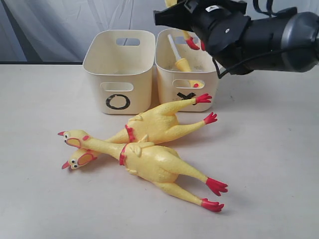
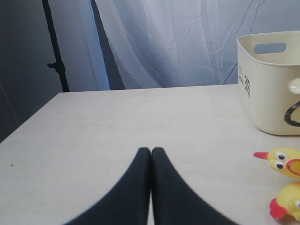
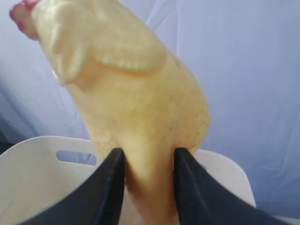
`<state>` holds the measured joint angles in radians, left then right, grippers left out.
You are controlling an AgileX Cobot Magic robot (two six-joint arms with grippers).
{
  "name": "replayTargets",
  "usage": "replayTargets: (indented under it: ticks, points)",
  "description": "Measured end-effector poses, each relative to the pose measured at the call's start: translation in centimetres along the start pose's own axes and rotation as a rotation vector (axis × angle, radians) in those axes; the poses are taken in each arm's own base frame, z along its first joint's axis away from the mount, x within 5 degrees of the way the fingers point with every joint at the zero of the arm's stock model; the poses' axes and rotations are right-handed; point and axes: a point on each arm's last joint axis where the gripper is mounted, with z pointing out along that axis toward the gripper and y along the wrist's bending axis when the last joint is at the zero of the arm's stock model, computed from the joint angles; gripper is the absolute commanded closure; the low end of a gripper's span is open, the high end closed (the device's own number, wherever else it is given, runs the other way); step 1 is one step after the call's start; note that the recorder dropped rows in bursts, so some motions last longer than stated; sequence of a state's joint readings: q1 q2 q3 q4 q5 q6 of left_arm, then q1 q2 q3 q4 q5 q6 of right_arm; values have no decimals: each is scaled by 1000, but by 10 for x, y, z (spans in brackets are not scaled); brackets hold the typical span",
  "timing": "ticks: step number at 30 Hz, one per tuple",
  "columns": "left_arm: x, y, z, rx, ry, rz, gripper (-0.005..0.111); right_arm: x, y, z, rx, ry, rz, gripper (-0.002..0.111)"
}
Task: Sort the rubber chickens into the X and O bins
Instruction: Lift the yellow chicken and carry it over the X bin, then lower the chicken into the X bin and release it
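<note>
Item 1, left gripper [image 2: 151, 157]: fingers pressed together, nothing between them, well above the table [image 1: 269, 164], well apart from the bins, with two chicken heads off to one side of it. Item 2, near chicken [image 1: 154, 167]: large, lying flat on the table, unsorted. Item 3, second chicken [image 1: 157, 124]: large, lying just behind the first, the two necks crossing, feet close to the bin fronts, unsorted. Item 4, O bin [image 1: 94, 64]: upright; no chicken shows in the part of its inside that is visible. Item 5, X bin [image 1: 164, 69]: touching or all but touching the O bin's side; a small yellow item [image 1: 180, 63], seemingly a little chicken, lies inside. Item 6, held chicken [image 3: 136, 93]: pinched round the body by the right gripper [image 3: 149, 154], a finger on either side, hanging above the X bin, red feet downward, not yet released. Status, as judged: perhaps one sorted, one about to be dropped, two large ones left
</note>
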<state>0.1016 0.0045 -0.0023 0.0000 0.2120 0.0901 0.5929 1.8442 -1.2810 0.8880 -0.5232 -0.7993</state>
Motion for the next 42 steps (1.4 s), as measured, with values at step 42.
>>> replayTargets:
  ticks: [42]
  points:
    - [0,0,0,0,0,0,107,73,-15,55,202,144,189,67]
